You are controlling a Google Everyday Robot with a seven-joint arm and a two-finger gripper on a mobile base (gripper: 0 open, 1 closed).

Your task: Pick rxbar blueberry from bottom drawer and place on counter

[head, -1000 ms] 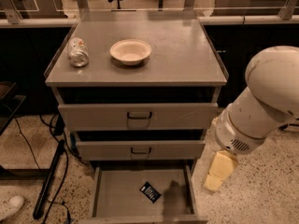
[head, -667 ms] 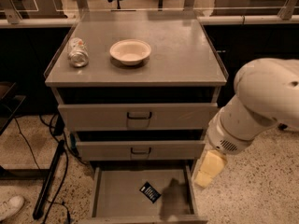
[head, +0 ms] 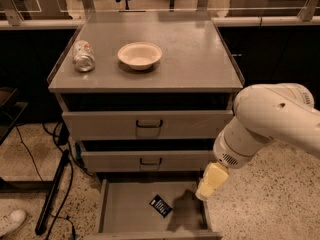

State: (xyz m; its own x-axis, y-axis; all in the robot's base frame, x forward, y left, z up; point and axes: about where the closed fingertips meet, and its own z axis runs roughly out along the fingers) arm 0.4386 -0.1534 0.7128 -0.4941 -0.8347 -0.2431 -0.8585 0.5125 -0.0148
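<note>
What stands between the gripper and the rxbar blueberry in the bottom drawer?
Nothing visible. The gripper hangs above one side wall of the bottom drawer; the rxbar blueberry lies alone and uncovered on the drawer floor.

We count 3 drawers: top drawer (head: 100,125), mid drawer (head: 110,160), bottom drawer (head: 127,215); 2 dark handles (head: 149,126), 1 per upper drawer; 1 counter (head: 200,59) w/ 1 crushed can (head: 83,55) & 1 bowl (head: 140,55) on it; 1 rxbar blueberry (head: 160,206); 1 robot arm (head: 270,119) w/ 1 gripper (head: 212,180), over the bottom drawer's right wall; 1 white shoe (head: 11,221) at lower left.
</note>
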